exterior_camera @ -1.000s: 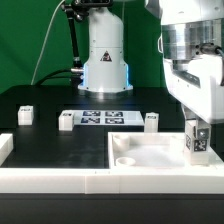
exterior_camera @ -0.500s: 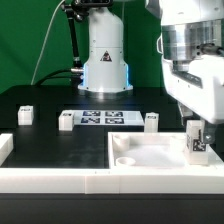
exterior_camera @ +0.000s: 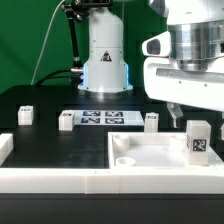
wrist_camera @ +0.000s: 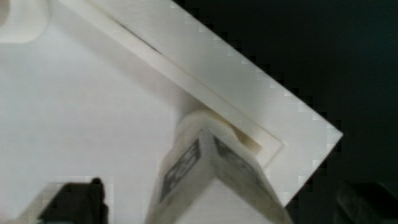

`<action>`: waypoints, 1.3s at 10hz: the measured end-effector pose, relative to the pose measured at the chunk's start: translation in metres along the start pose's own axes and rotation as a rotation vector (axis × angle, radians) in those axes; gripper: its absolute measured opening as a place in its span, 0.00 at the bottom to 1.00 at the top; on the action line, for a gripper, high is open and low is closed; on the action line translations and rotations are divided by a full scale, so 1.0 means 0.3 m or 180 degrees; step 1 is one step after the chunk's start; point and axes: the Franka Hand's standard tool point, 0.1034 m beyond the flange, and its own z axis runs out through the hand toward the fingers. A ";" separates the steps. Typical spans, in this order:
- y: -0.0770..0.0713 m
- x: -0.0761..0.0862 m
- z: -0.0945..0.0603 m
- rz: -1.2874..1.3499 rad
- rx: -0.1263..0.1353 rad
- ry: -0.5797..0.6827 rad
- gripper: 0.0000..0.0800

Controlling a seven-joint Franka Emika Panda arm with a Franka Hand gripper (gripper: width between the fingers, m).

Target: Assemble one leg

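One leg [exterior_camera: 198, 141], a small white block with a tag on its front, stands upright on the right near corner of the large white plate [exterior_camera: 150, 155]. My gripper [exterior_camera: 196, 115] hangs just above it, open, touching nothing. In the wrist view the leg [wrist_camera: 210, 170] sits between my two dark fingertips [wrist_camera: 71, 200], with a gap on each side, on the plate's corner [wrist_camera: 107, 110]. My gripper [wrist_camera: 217, 205] is centred over the leg.
Three more legs stand on the black table: one at the exterior view's left [exterior_camera: 25, 115], one left of the marker board [exterior_camera: 66, 120], one right of it [exterior_camera: 151, 121]. The marker board [exterior_camera: 100, 119] lies mid-table. A white border rail [exterior_camera: 60, 178] runs along the front. The arm's base [exterior_camera: 105, 60] stands behind.
The gripper was shut on the leg at the plate's corner; it has opened. The leg stays standing on the plate.
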 end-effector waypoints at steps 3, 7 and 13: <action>0.003 0.010 -0.002 -0.1229 -0.0064 0.0058 0.81; 0.006 0.012 -0.001 -0.2073 -0.0103 0.0066 0.81; 0.011 0.019 -0.001 -0.1615 -0.0057 0.0054 0.36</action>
